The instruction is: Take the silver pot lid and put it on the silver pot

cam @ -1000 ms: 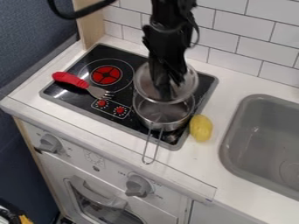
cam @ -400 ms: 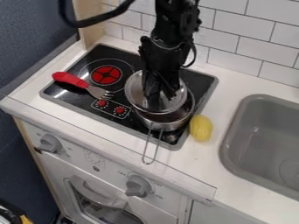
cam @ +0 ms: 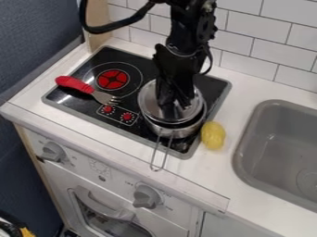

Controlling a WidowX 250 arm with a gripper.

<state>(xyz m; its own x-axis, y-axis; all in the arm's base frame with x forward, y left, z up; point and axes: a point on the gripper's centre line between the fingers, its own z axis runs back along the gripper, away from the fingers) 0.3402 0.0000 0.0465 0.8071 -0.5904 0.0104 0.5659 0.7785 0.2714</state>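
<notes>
Over the right side of the stove my gripper (cam: pixel 174 102) points down, shut on the silver pot lid (cam: pixel 147 101); the fingers hide the lid's knob. The lid lies over the mouth of the silver pot (cam: pixel 180 133), slightly toward its upper left, and a dark strip of the pot's inside shows along the near edge. Whether the lid touches the rim I cannot tell. The pot's wire handle points to the counter's front.
A fork with a red handle (cam: pixel 75 84) lies on the stove's left side (cam: pixel 68 99). Right of the pot is a yellow lemon (cam: pixel 213 135), then the grey sink (cam: pixel 248 152). A tiled wall (cam: pixel 248 51) stands behind.
The gripper and lid have moved down and now cover most of the pot's opening. The pot's handle has shifted very slightly.
</notes>
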